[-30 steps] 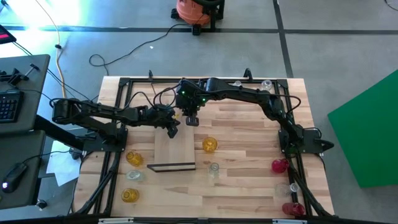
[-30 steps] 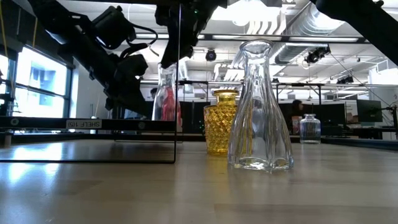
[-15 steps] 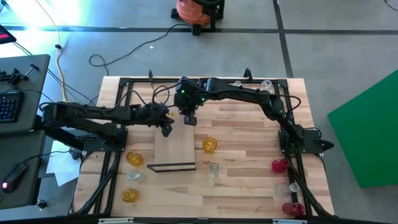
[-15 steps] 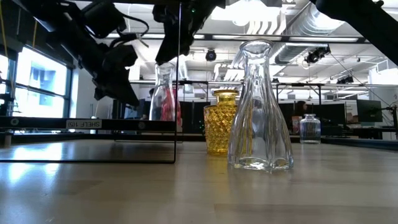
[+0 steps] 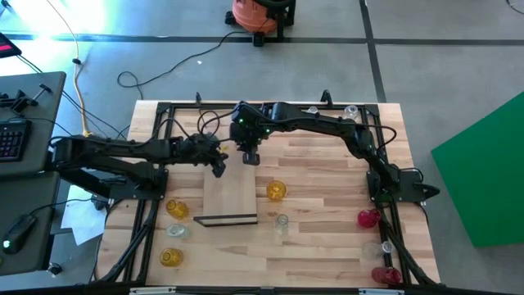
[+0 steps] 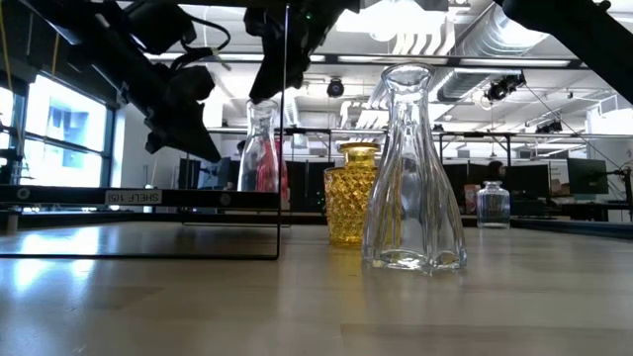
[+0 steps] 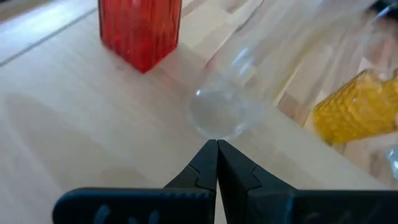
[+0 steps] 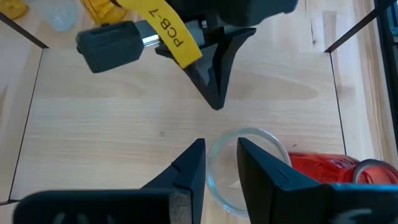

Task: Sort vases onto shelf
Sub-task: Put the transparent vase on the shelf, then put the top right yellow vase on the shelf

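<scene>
Orange vacuum (image 5: 255,15) on floor; keyboard (image 5: 11,139); green panel (image 5: 483,176).

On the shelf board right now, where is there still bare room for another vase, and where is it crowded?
The shelf is bare from its dark-strip edge up past the middle. Its far end is crowded: a red vase and a clear vase stand there, the right gripper on the clear vase's rim and the shut left gripper beside.

Both arms are built of matte black jointed links trailing loose black cables, the left arm (image 5: 123,152) ending in tapered black wedge fingers (image 8: 214,74) with a yellow band printed PCB-7 behind them, the right arm (image 5: 327,127) showing small green lights near its wrist.
</scene>
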You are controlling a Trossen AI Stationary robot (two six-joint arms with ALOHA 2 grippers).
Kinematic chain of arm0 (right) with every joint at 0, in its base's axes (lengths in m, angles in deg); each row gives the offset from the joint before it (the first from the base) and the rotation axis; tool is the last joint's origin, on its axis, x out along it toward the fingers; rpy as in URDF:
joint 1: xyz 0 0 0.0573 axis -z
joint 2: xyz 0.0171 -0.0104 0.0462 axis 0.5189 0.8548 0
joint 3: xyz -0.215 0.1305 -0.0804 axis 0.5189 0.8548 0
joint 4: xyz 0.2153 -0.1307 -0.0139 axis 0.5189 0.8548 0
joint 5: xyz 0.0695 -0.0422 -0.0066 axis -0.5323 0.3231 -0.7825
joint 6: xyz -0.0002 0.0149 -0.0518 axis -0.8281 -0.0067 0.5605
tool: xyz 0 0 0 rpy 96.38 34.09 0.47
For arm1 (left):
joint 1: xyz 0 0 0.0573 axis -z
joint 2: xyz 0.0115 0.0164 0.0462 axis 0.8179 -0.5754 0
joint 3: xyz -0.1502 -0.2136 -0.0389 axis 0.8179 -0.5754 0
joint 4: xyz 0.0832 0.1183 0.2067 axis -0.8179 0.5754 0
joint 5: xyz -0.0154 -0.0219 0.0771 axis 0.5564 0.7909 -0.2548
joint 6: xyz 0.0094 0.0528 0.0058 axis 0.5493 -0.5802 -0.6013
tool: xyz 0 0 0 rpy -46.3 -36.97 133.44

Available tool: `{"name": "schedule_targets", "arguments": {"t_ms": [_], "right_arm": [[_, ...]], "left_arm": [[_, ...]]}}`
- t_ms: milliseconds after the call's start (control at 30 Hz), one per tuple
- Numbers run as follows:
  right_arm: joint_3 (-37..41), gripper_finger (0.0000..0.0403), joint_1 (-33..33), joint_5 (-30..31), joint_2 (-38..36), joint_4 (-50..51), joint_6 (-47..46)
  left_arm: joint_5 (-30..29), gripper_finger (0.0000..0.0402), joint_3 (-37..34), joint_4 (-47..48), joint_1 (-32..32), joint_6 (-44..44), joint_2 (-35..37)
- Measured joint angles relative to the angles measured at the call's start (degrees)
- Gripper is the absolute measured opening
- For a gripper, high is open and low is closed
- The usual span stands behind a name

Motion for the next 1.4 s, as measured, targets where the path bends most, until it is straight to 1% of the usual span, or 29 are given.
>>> {"name": "schedule_targets", "arguments": {"t_ms": [67,200,300,700,967,1100,1233,1333,1400], "right_arm": [[-0.3,0.0072,0.0,0.3,0.0,0.7,0.0],[-2.8,0.0071,-0.2,3.6,-0.1,2.8,0.3],[-2.3,0.0071,-0.2,4.7,-1.2,2.7,0.2],[-2.8,0.0071,-0.7,4.8,-2.3,1.7,-1.1],[-2.8,0.0071,-1.6,4.9,-2.3,1.7,-1.8],[-2.8,0.0071,-1.9,4.9,-2.3,1.8,-2.1],[-2.7,0.0071,-3.0,8.3,-2.8,2.6,-1.9],[-2.7,0.0071,-4.1,11.1,-4.1,2.9,-1.2],[-2.7,0.0071,-4.7,11.9,-5.0,3.6,-1.1]], "left_arm": [[0.2,0.0000,0.0,-2.0,0.0,0.0,-1.0],[0.7,0.0000,0.0,-5.6,0.0,0.1,-3.2],[0.8,0.0000,0.0,-7.2,0.0,0.2,-4.9],[1.1,0.0000,0.0,-12.3,0.0,0.4,-8.4],[-3.9,0.0000,0.0,-12.7,0.0,0.9,-8.4],[-3.4,0.0000,0.0,-12.6,0.0,1.9,-8.4],[-2.0,0.0000,0.0,-12.3,0.7,4.2,-6.7],[-1.7,0.0000,0.0,-12.2,1.8,4.4,-3.3],[-1.7,0.0000,0.1,-11.7,2.6,4.1,-0.9]]}}
